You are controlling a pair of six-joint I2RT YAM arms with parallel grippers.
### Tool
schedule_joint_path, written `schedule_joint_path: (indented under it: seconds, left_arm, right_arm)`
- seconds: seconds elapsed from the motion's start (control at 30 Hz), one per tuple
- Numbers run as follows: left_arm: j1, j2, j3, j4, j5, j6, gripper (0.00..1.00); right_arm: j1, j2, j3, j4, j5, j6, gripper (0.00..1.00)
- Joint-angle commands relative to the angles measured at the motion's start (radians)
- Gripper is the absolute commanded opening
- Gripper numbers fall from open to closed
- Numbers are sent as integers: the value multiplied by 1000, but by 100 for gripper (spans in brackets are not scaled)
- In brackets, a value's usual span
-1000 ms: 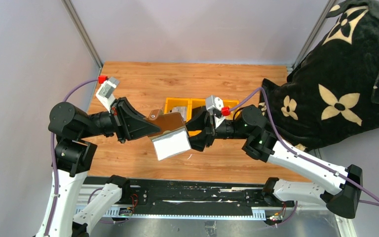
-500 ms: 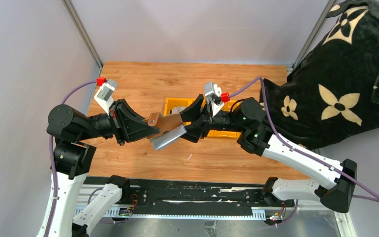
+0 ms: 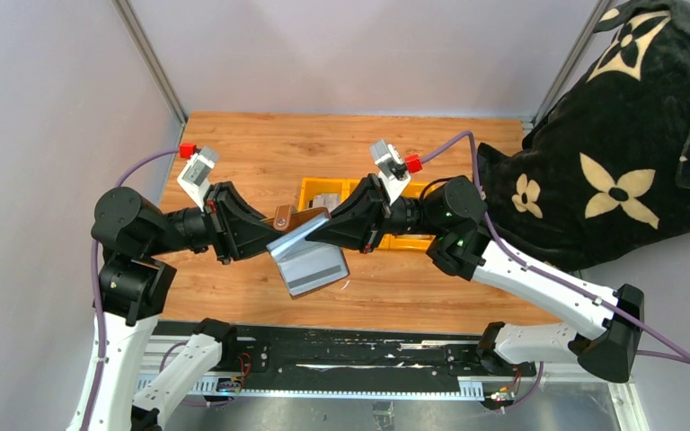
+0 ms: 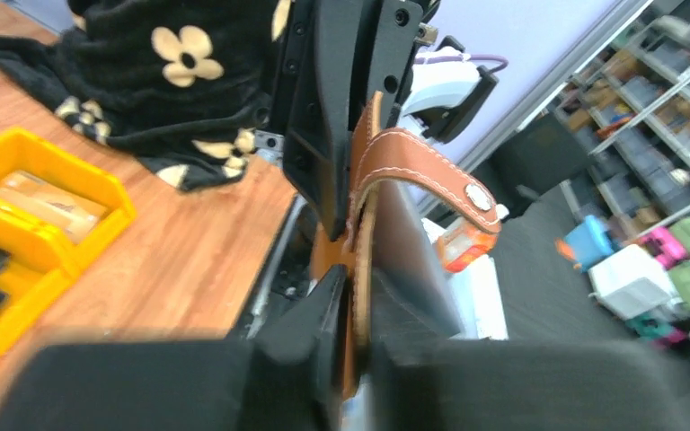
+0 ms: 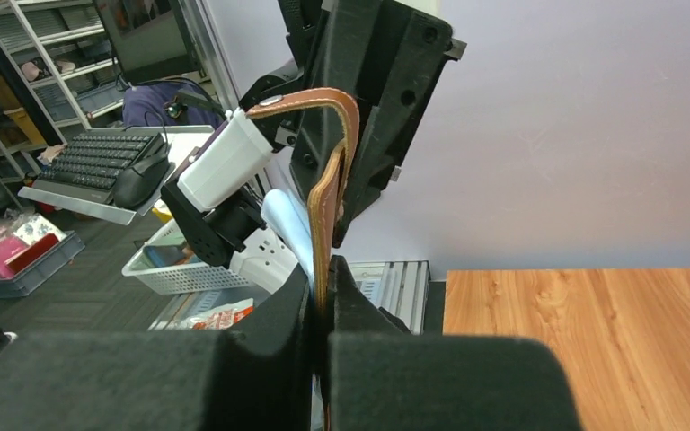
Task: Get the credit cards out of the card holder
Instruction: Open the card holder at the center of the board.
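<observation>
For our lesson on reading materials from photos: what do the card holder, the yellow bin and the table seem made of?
The card holder looks like leather or imitation outside: smooth tan with pale stitching along the strap. Its silvery-grey inside is unclear. The bin is likely moulded plastic: uniform yellow, thick rounded walls. The table is wood or wood-look laminate, showing plank grain.

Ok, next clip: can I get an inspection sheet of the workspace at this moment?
Surface: wooden table.
Job's things: card holder held in the air between the arms, its grey inside flap hanging open; a tan card lies in the yellow bin.
Clutter: black flower-print cloth at the right edge.
Grippers: left gripper slightly open around the card holder; right gripper shut on it.
Cables: purple cable on each arm, clear of the card holder.
Surroundings: grey walls.
</observation>
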Motion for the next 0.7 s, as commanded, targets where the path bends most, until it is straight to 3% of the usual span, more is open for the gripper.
schedule_joint_path:
  seconds: [0.0, 0.1, 0.13, 0.2, 0.27, 0.47, 0.67]
  left_arm:
    - [-3, -5, 28, -102, 1, 96, 40]
    - [-4, 7, 103, -271, -16, 274, 77]
    - [-4, 12, 132, -365, -31, 377, 83]
    - [-4, 12, 170, -442, -47, 471, 86]
    - [-3, 5, 186, -485, -41, 532, 87]
    - [-4, -52, 134, -412, 25, 543, 79]
    - [-4, -67, 81, -328, -110, 538, 51]
  right_arm:
    - [-6, -14, 51, -36, 50, 22, 0]
    - [-8, -36, 72, -124, 114, 21, 0]
    - [-9, -41, 82, -143, 122, 21, 0]
    - [-9, -52, 95, -165, 134, 27, 0]
    - [-9, -60, 100, -170, 145, 42, 0]
    - [-9, -67, 95, -150, 142, 97, 0]
    - [-1, -1, 106, -74, 89, 205, 0]
